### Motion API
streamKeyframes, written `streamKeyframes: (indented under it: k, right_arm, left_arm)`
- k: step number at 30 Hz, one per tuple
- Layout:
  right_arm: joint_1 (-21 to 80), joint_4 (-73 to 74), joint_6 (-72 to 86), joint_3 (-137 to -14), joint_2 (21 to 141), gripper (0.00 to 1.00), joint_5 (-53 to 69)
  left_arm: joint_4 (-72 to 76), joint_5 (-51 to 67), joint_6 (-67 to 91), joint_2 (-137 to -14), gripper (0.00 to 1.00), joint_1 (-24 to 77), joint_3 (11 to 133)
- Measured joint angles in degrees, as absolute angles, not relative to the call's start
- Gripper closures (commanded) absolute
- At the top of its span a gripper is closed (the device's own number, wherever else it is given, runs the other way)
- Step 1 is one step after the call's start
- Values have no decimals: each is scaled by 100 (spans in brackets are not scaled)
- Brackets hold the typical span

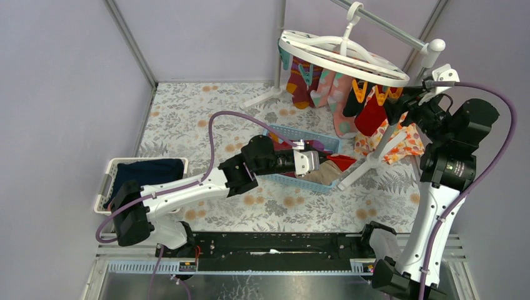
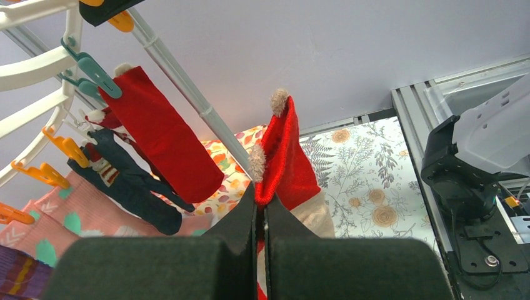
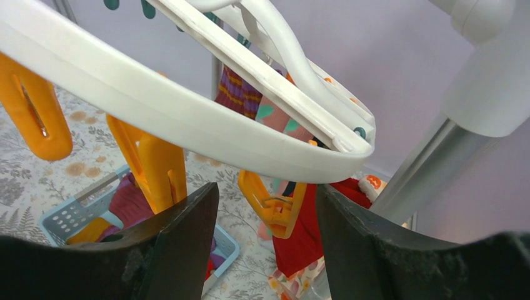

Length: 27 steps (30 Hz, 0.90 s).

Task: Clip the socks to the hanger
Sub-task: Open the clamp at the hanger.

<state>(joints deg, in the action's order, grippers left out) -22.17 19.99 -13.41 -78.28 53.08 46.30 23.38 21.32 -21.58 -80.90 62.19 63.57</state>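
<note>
**Partway: some hung, more left**

Some socks [image 1: 302, 87] hang on the hanger [image 1: 375, 78]; more wait in the basket [image 1: 281, 179]. Left end effector [image 2: 260, 203] clamps a red sock [image 2: 284, 156]; right end effector [image 3: 265, 215] stands apart around an orange clip [image 3: 275, 205].

The big white oval ring hanger [image 3: 187, 119] reads to me as smooth, slightly glossy plastic, and its orange clips [image 3: 156, 169] share that moulded sheen. The red sock with beige pom-poms [image 2: 287, 162] pinched in my left tool [image 2: 260, 206] is soft ribbed knit, fuzzy at the bobbles; the tool's black fingers [image 2: 237, 225] look matt and faintly grainy. I take the grey rack pole [image 2: 187, 84] for smooth satin metal. The floral-print surface [image 1: 187, 119] looks matt, and the blue perforated basket [image 1: 284, 180] is shiny plastic.
</note>
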Motion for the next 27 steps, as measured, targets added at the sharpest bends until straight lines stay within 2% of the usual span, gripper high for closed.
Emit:
streamKeyframes:
  k: [16,27]
  right_arm:
    - [-2246,1229,-416,-7507,5277,47,4770]
    - [-2252,1125,-279,-7507,5277,65,4770]
  left_arm:
    - [2333,2239,-2154,-8093,100,6219,6357]
    - [2311,2322,-2145,-8093,100,6219,6357]
